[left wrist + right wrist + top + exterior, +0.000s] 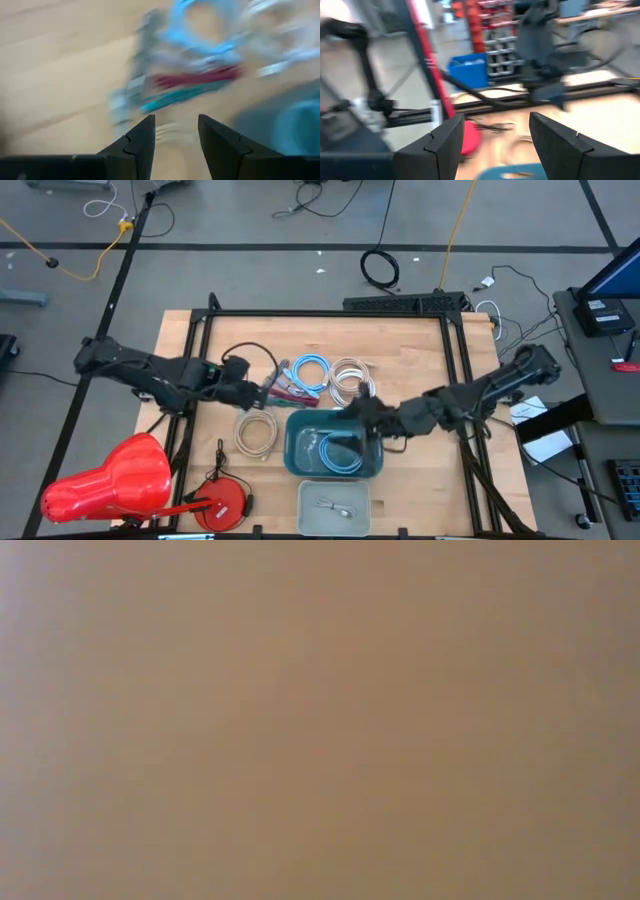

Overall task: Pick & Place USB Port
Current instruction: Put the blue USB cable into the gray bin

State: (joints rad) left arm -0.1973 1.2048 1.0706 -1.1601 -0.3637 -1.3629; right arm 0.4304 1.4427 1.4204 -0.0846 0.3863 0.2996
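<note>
On the wooden table lies a bundle of red, teal and grey cables (288,387), with a blue coil (311,370) and a white coil (350,376) beside it. My left gripper (262,393) hovers at the bundle's left end, fingers open. In the left wrist view the gripper (175,131) faces the blurred red and teal cables (195,85). My right gripper (356,411) is open over the far rim of a teal bin (292,452), which holds a blue cable (342,452). The right wrist view shows the gripper (496,136) above that bin (520,173).
A beige coil (257,434) lies left of the bin. A grey tray (308,515) at the near edge holds a small cable. Red gear (110,480) and a red round object (226,502) sit at the near left corner. The low view is blank beige.
</note>
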